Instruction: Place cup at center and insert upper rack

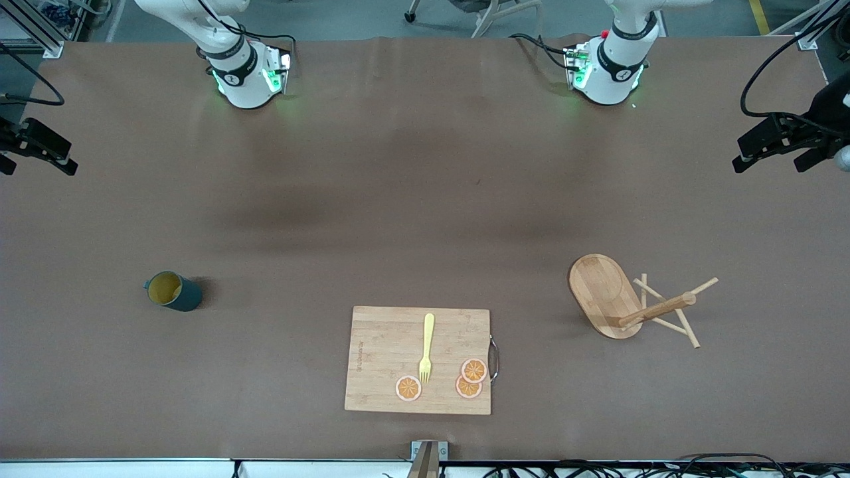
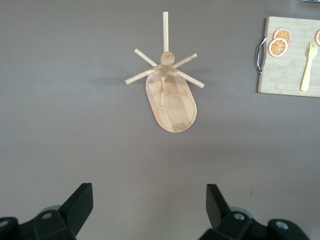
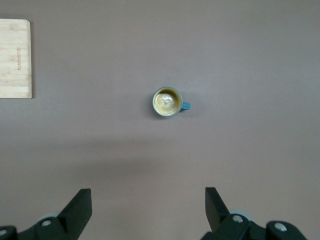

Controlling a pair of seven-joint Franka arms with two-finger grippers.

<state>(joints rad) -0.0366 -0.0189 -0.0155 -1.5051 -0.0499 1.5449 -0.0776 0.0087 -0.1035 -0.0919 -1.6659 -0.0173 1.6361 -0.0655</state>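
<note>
The left gripper (image 2: 147,210) hangs wide open, high over the light wooden mug tree (image 2: 169,90), which stands on the brown table (image 1: 398,199). The right gripper (image 3: 147,210), open too, hangs high over the small dark teal mug (image 3: 167,102), which sits upright, well apart from the bamboo cutting board (image 1: 388,358).

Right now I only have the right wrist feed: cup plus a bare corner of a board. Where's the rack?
Observer: The upper rack stands upright on its base toward the left arm's end of the table. The cutting board lies between it and the cup, nearer the front camera than both.
Operator: Anything on the board?
Observer: A yellow fork and three orange slices.
Operator: Left gripper?
Observer: The left gripper hangs open and empty over the table at the left arm's end, touching nothing.
</note>
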